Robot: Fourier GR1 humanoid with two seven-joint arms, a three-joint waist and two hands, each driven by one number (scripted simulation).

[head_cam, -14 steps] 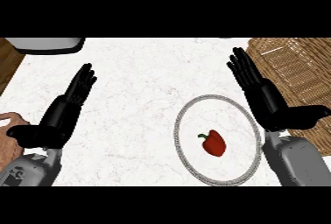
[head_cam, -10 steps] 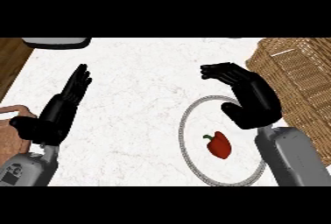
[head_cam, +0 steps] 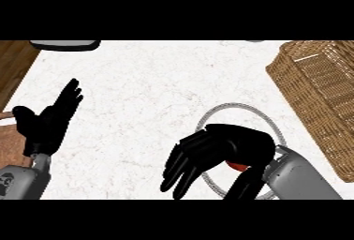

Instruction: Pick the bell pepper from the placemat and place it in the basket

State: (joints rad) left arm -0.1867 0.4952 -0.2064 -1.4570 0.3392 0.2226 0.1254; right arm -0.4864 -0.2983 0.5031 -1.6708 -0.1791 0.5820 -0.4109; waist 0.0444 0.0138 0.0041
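A red bell pepper (head_cam: pixel 237 166) lies on the round white placemat (head_cam: pixel 228 112) with a grey rim at the lower right; only a small red patch shows. My right hand (head_cam: pixel 221 152) hangs directly over the pepper, palm down, fingers spread and pointing down-left, open, hiding most of it. Whether it touches the pepper I cannot tell. The wicker basket (head_cam: pixel 319 89) stands at the right edge, beyond the placemat. My left hand (head_cam: pixel 50 123) rests open at the left, fingers up.
The white marble counter (head_cam: pixel 145 93) fills the middle. A grey object (head_cam: pixel 66 44) sits at the top left edge. Brown wood (head_cam: pixel 14 61) borders the counter at the left.
My right hand has turned over and swung down and left, from beside the basket to over the pepper, now covering it. The left hand has moved a little left and turned.
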